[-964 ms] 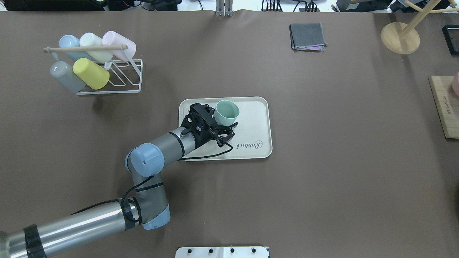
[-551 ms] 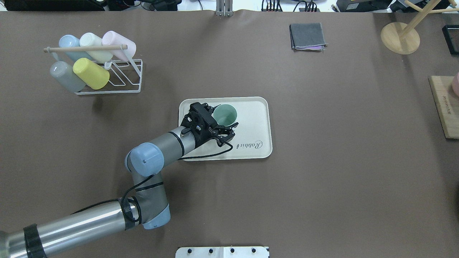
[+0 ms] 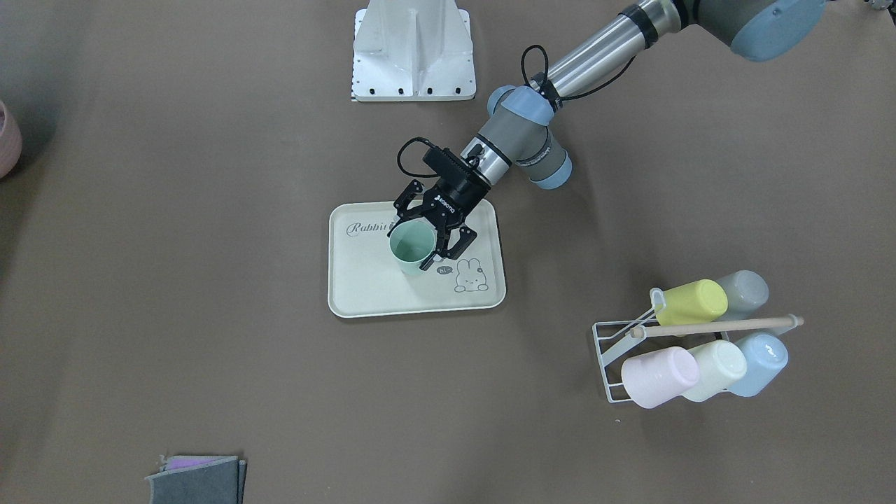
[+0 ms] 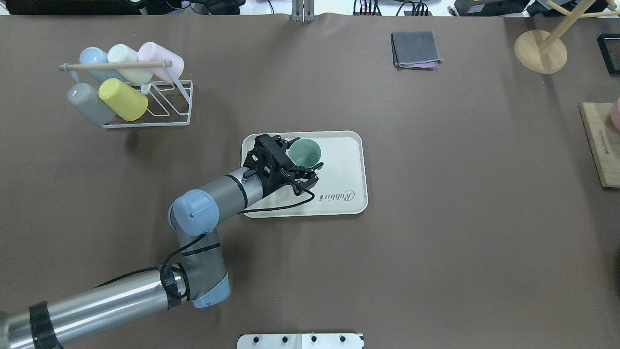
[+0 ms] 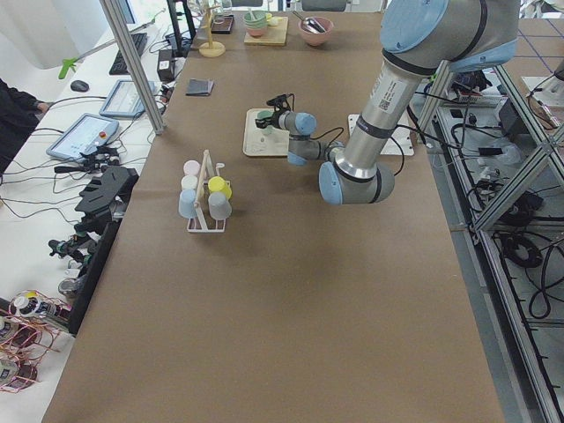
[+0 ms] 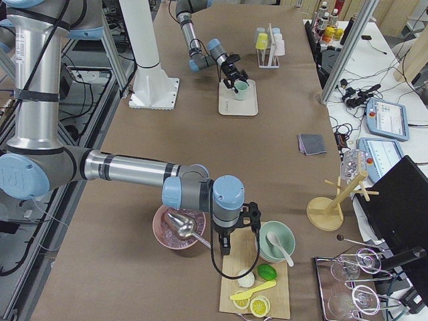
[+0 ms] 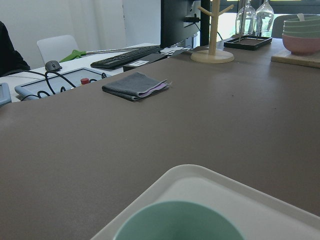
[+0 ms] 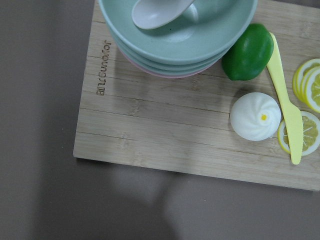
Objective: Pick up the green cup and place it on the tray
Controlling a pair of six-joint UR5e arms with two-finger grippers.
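The green cup (image 4: 304,152) stands upright on the cream tray (image 4: 345,165), in its half nearer the rack, mouth up. In the front-facing view the green cup (image 3: 411,250) sits beside the bunny drawing on the tray (image 3: 364,287). My left gripper (image 4: 304,155) is open, its fingers (image 3: 456,244) spread on either side of the cup. The left wrist view shows the cup's rim (image 7: 180,222) at the bottom and the tray's edge (image 7: 235,187). My right gripper (image 6: 225,249) hangs over a wooden board far off; it is open.
A white wire rack (image 4: 145,104) with several pastel cups stands at the far left. A folded grey cloth (image 4: 415,49) and a wooden stand (image 4: 540,51) lie at the far right. The board (image 8: 190,135) holds stacked bowls (image 8: 175,35), a lime, a bun, lemon slices.
The cup still stands upright on the tray. The left gripper has risen slightly.
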